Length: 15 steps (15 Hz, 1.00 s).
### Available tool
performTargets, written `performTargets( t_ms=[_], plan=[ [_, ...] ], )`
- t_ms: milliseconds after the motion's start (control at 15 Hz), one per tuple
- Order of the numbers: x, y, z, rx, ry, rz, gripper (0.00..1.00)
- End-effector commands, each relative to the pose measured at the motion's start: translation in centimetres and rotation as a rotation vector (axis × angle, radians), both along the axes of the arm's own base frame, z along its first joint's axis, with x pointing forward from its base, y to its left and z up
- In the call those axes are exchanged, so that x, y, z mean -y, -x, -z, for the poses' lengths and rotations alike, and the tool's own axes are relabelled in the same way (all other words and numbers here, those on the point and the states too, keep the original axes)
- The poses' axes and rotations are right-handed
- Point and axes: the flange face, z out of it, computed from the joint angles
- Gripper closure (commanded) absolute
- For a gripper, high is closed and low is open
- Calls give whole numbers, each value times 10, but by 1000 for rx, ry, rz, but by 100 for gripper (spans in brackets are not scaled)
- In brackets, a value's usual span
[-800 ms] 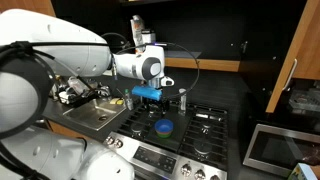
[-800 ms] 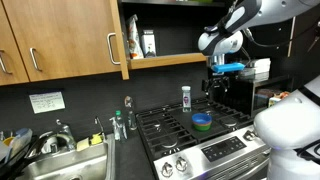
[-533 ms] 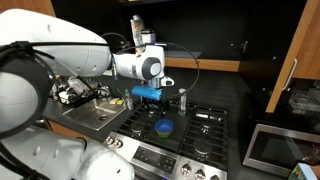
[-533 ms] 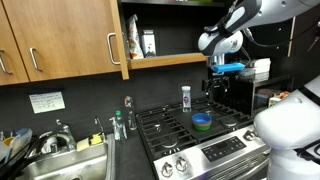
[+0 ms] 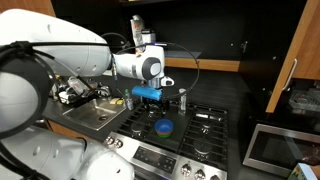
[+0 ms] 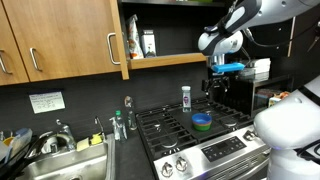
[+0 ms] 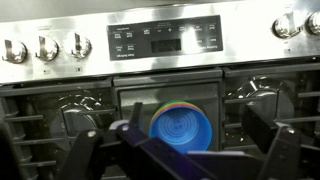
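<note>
A sink (image 5: 90, 115) is sitting left of the stove (image 5: 205, 128). A blue bowl (image 5: 164, 127) is resting on the flat middle plate, with bare grates lying on either side of it. A small bottle (image 5: 182, 101) is standing near the stove's back edge, just beyond the bowl. Every view is showing the knobs (image 7: 45, 47) and control panel (image 7: 165, 40). The arm is reaching over the stove, its gripper (image 6: 222, 82) pointing down, hanging wide open and empty above the bowl.
</note>
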Motion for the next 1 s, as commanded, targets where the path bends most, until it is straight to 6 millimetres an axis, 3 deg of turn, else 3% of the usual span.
performTargets(
  t_ms=[0, 267, 467, 667, 933],
  plan=[
    [0, 0, 0, -1, 0, 0, 0],
    [0, 0, 0, -1, 0, 0, 0],
    [-20, 1, 0, 45, -31, -36, 0],
    [-36, -8, -2, 77, -75, -31, 0],
    [-44, -26, 0, 161, -104, 65, 0]
  ],
)
